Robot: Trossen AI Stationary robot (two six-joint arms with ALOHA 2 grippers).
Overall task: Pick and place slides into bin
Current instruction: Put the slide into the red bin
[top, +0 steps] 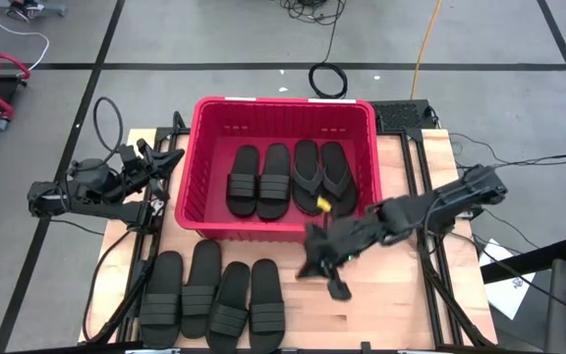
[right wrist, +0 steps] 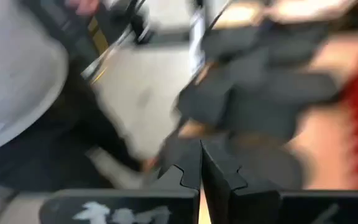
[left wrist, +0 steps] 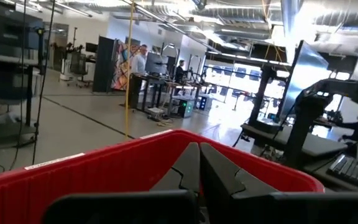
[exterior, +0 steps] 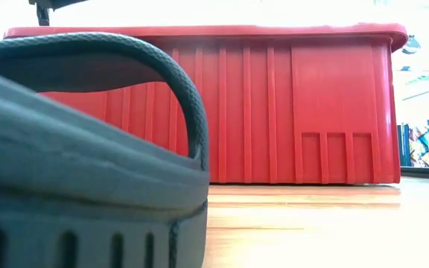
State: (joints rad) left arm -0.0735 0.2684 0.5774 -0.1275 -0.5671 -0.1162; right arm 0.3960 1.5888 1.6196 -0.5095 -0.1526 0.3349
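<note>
As seen overhead, red bin holding 4 slides, flat

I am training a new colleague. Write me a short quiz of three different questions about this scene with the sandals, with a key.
1. How many sandals lie inside the red bin?
2. True or false: the right gripper holds a sandal.
3. Where are the band-strap sandals outside the bin? A) on the bin's left B) in a row before its front wall C) behind it

Key:
1. Four: two band-strap, two thong sandals.
2. False; its fingers are shut on nothing.
3. B
</note>
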